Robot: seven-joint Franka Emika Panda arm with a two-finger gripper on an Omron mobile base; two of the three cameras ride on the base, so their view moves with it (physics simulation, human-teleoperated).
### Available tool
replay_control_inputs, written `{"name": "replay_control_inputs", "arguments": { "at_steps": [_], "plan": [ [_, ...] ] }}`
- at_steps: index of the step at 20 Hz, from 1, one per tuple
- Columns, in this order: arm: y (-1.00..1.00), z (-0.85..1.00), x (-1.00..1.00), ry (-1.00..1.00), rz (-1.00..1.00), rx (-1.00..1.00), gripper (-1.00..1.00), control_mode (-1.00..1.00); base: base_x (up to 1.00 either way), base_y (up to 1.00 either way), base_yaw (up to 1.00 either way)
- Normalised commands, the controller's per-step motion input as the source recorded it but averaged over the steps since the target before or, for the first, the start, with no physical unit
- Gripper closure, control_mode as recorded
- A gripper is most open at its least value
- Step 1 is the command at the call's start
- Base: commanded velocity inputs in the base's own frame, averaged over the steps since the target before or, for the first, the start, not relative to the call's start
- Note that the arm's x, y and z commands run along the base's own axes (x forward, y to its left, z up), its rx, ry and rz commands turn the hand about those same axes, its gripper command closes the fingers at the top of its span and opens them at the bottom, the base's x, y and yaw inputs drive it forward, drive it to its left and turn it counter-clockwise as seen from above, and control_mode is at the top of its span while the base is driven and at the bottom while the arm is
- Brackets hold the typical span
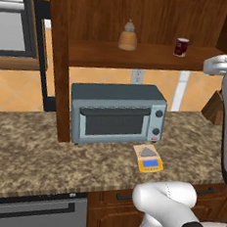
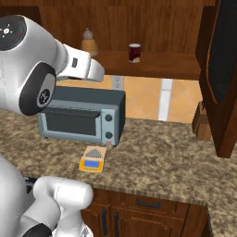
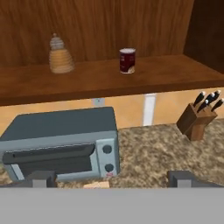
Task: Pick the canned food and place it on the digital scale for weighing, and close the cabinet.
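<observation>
The canned food (image 1: 181, 47) (image 2: 134, 53) (image 3: 127, 60), a small maroon can with a pale rim, stands upright on the open cabinet's shelf (image 1: 140, 58) (image 3: 157, 76). The cabinet's right door (image 2: 223, 69) hangs swung open. On the counter in front of the toaster oven lies the yellow digital scale (image 1: 148, 159) (image 2: 92, 159), with nothing on its grey platform. My gripper (image 3: 111, 179) is open and holds nothing. Its tips stand wide apart, well short of the can and below shelf height in the hand view.
A grey-blue toaster oven (image 1: 116, 113) (image 2: 81, 115) (image 3: 61, 142) sits under the shelf. A beige beehive bottle (image 1: 128, 36) (image 3: 60, 55) stands left of the can. A knife block (image 3: 197, 118) (image 2: 201, 121) is at the counter's right. Drawers (image 2: 148, 203) run below the counter edge.
</observation>
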Motion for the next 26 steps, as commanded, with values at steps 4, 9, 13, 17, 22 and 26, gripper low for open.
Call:
{"name": "replay_control_inputs", "arguments": {
  "at_steps": [4,9,13,17,22,26],
  "plan": [
    [-0.36,0.01,0.31,-0.23,0.02,0.08,-1.00,-1.00,0.00,0.00,0.00],
    [-0.11,0.03,0.43,-0.02,0.04,0.03,-1.00,-1.00,0.00,0.00,0.00],
    [0.03,0.00,0.37,-0.03,-0.03,0.00,-1.00,-1.00,0.00,0.00,0.00],
    [0.00,0.07,0.40,-0.12,-0.08,0.00,-1.00,-1.00,0.00,0.00,0.00],
    [0.06,0.00,0.55,-0.03,-0.03,-0.01,-1.00,-1.00,0.00,0.00,0.00],
    [0.00,0.00,0.48,0.05,0.00,0.00,-1.00,-1.00,0.00,0.00,0.00]
  ]
}}
